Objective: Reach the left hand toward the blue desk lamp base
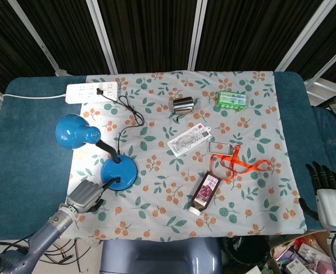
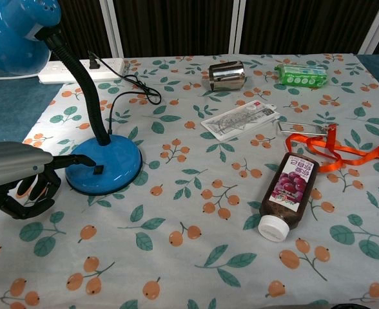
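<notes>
My left hand's fingers (image 2: 60, 161) touch the lamp base (image 2: 109, 168) on their right; the bottle (image 2: 289, 193) lies well right.

- white power strip (image 1: 92, 91) — at eleven o'clock
- metal cup (image 1: 183, 105) on its side, twelve o'clock
- green packet (image 1: 231, 100) — one o'clock
- purple bottle (image 1: 206, 192) lying at six
- orange ribbon (image 1: 245, 166), four o'clock

A blue table (image 1: 25, 142) was spread with a floral cloth (image 1: 248, 188).
A white power strip (image 1: 92, 91) lay near its far left corner, partly on the cloth; the blue desk lamp base (image 1: 119, 171) stood toward the near left.
</notes>
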